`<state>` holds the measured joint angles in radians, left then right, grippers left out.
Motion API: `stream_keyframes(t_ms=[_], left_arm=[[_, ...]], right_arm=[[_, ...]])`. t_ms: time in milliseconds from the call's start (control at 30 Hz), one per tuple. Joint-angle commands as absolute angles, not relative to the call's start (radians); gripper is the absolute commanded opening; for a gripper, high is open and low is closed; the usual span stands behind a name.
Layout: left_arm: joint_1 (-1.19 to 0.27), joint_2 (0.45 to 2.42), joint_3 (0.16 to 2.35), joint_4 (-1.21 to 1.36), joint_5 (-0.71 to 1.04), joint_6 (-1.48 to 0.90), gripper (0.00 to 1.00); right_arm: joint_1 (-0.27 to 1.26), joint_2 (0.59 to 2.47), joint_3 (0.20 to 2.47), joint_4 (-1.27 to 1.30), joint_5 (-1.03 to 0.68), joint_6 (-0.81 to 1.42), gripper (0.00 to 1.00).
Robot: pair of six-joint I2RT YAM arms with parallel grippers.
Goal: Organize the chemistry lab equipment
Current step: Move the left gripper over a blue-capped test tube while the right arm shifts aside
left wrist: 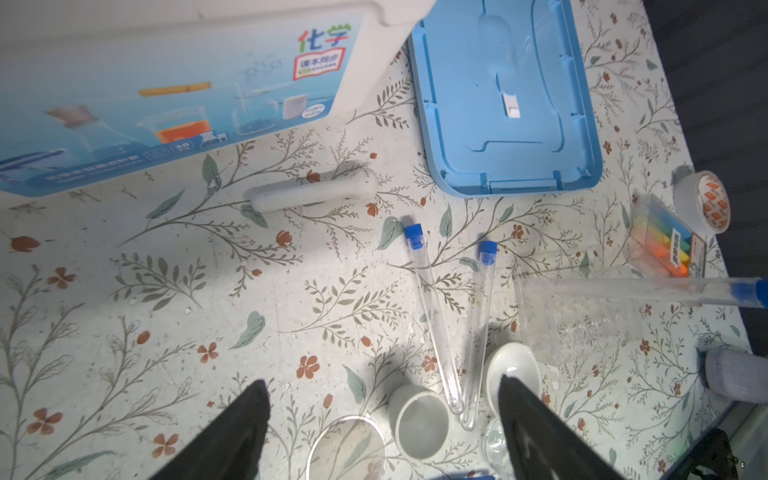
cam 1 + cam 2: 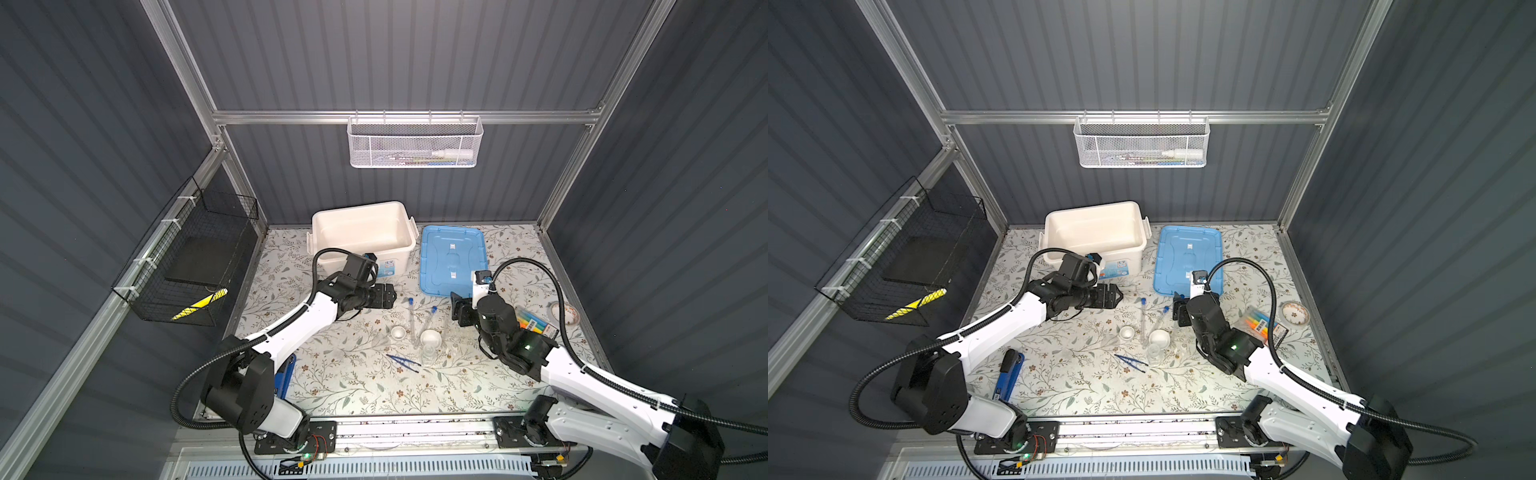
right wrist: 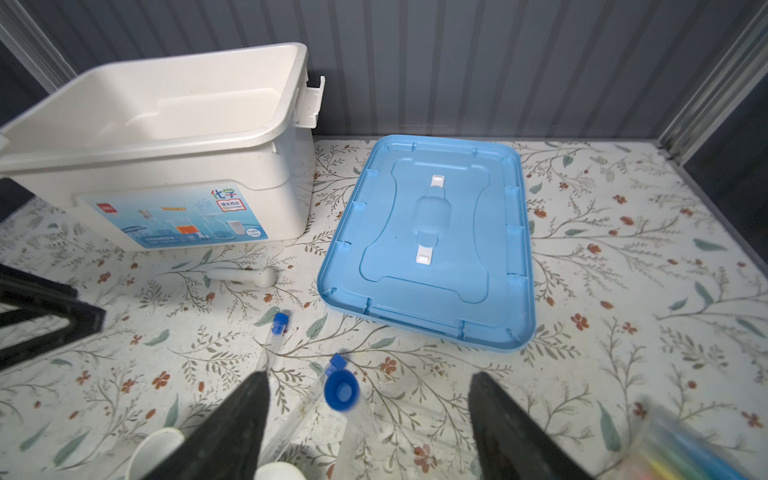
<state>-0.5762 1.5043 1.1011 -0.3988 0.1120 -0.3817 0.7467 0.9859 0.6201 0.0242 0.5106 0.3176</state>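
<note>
Right gripper hangs over the clear rack, jaws spread wide and gripping nothing. One blue-capped test tube stands in the rack between the fingers, touching neither. Left gripper is wide open and empty too, hovering above the deep white dish and the shallow white dish. Two lying test tubes rest on the floral mat, tips nearly meeting between those dishes. The white pestle lies beside the open white bin. Racking tubes looks like the step in hand: one in, two to go. Next probably calls for a mid-barrel pinch on a lying tube, a tilt upright, then careful aim at a free hole.
</note>
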Motion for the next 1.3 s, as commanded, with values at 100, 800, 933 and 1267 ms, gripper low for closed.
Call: stream_keyframes(t_ms=[100,800,933,1267], left_arm=[[-0.637,1.610,1.226,-0.545,0.100,-0.342,0.78],[-0.771,1.889,1.454,-0.695,0.050,-0.408,0.59],[-0.788,1.942,1.495,-0.729,0.039,-0.413,0.54],[-0.795,2.031,1.558,-0.779,0.055,-0.438,0.41]], right_arm=[[0.681,0.928,0.652,-0.022,0.446,0.378,0.89],[0.460,0.855,0.703,-0.232,0.219,0.453,0.93],[0.430,0.834,0.686,-0.232,0.193,0.464,0.93],[0.360,0.811,0.683,-0.288,0.146,0.465,0.93]])
